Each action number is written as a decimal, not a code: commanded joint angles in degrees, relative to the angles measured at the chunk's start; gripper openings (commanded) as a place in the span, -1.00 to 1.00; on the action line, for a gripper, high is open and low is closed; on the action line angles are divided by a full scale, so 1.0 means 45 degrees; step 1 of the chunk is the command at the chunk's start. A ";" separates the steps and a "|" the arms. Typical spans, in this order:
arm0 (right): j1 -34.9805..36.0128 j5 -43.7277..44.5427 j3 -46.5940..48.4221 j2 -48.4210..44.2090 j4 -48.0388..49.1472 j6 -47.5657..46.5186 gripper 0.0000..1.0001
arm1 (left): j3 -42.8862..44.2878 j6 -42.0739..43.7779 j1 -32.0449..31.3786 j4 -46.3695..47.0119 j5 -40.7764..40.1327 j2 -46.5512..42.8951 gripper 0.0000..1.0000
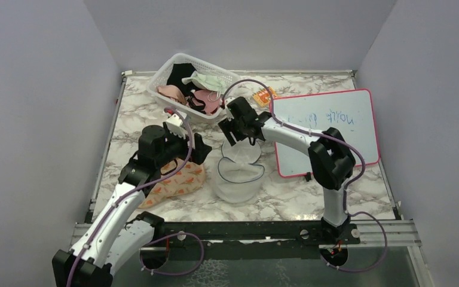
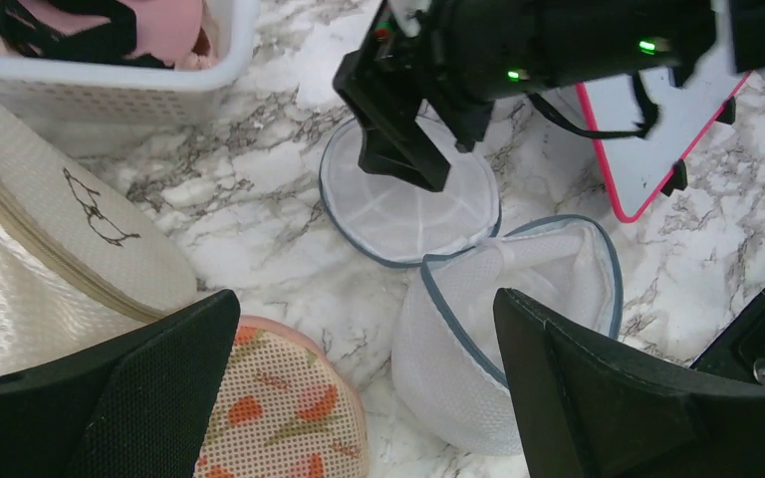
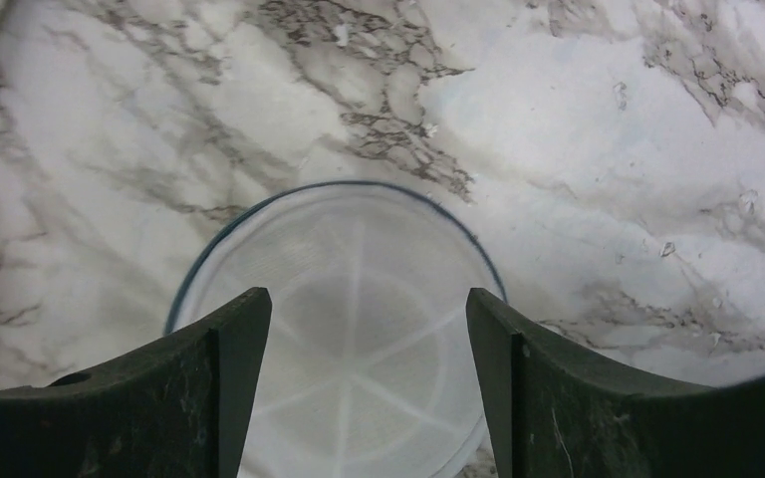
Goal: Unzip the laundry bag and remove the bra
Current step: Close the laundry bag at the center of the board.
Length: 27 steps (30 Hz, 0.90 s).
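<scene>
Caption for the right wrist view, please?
Open fingers hang above the laundry bag's round mesh lid, flat on the marble table.

Desk (image 1: 136, 115): laundry bag (image 1: 238, 184) centre, lid (image 1: 243, 156) laid open behind it; pouch (image 1: 182, 181) to left; whiteboard (image 1: 326, 131) to right; basket (image 1: 157, 89) rear left, garments (image 1: 206, 98) inside.

White arms (image 1: 118, 206) with black joints, purple cables (image 1: 248, 80)
</scene>
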 commanded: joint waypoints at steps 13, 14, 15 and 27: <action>-0.1765 -0.3788 0.3726 0.3447 -0.2086 -0.1789 0.27 | -0.1258 0.1160 -0.0045 0.1383 -0.0731 -0.3524 0.98; -0.1801 -0.3826 0.3808 0.3567 -0.2201 -0.1838 0.26 | -0.1283 0.1128 -0.0038 0.1434 -0.0651 -0.3524 0.98; -0.1806 -0.3731 0.3833 0.3650 -0.2337 -0.1901 0.26 | -0.1310 0.1107 -0.0045 0.1465 -0.0600 -0.3506 0.98; -0.1846 -0.3202 0.2694 0.3982 -0.1883 -0.2049 -0.11 | -0.1297 0.1016 -0.0039 0.1510 -0.0641 -0.3177 0.98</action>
